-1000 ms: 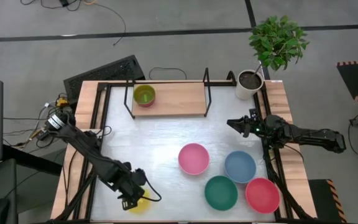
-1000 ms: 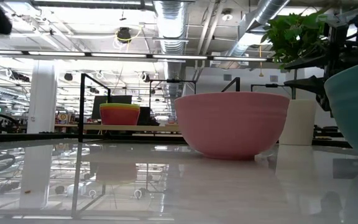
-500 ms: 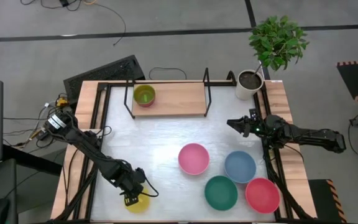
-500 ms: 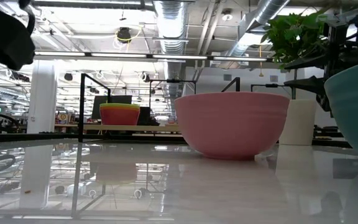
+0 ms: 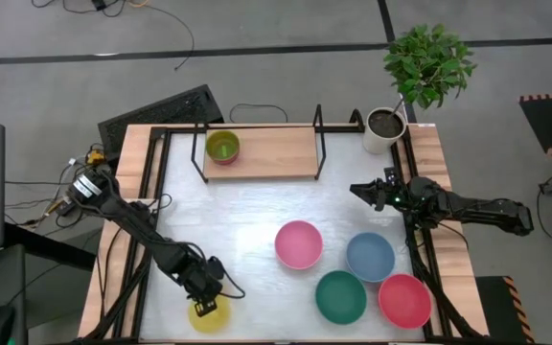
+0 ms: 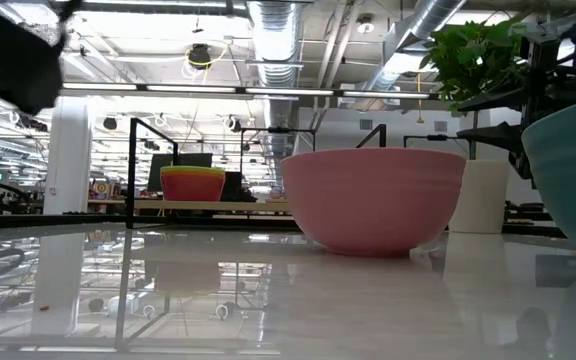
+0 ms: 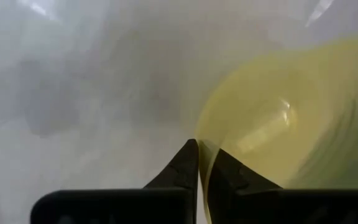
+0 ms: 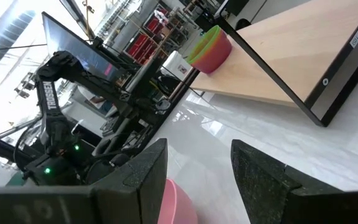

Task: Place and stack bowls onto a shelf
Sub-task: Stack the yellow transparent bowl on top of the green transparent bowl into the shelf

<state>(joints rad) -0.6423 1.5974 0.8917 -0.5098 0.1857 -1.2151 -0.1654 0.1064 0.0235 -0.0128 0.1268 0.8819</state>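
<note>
White table (image 5: pixel 247 225) under an open workshop; left end effector (image 7: pixel 199 163) clamped on the yellow bowl (image 5: pixel 208 314) rim at the near edge — pickup step; next: lift, carry to the shelf (image 5: pixel 276 151), nest on the stacked bowls (image 5: pixel 222 147); right end effector (image 5: pixel 360 191) idle, fingers apart.

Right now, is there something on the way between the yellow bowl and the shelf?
Nothing visible. The left end effector grips the yellow bowl; only bare tabletop lies before the shelf.
</note>
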